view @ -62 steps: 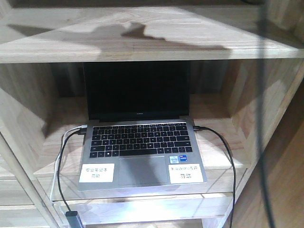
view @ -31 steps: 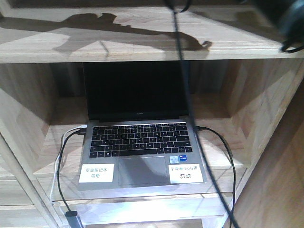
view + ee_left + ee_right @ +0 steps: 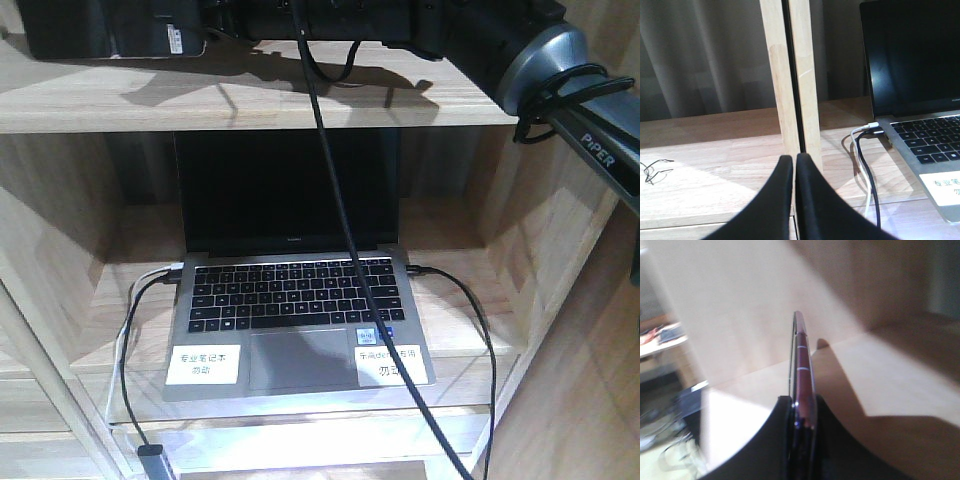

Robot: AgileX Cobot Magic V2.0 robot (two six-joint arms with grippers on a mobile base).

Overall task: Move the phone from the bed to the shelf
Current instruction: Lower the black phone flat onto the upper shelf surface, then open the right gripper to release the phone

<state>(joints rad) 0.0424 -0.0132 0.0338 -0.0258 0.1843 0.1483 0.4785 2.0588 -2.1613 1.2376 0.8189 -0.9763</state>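
The right gripper (image 3: 802, 412) pinches the slim black phone with pinkish metallic rim (image 3: 801, 357) edge-on above the light natural-wood shelf (image 3: 880, 375). The left gripper (image 3: 793, 165) is pressed together, empty. Held so narrowly, the phone may tip or slip when released and fall off the board.

Your right arm (image 3: 420, 30) up top in the front view is mostly matte black housing, boxy at the far left end and rounder toward the right. There's a chunky grey joint cap (image 3: 545, 65) with a glossy rounded face, and the link (image 3: 610, 150) below it has "PiPER" printed in white. A black cable (image 3: 335, 190) hangs off the arm, plus a loop of black wire wrapped round that grey joint. The left gripper (image 3: 794, 165) has smooth black fingers tapering to curved tips. The right gripper (image 3: 802, 402) has the same black, rounded fingers, a bit blurry.
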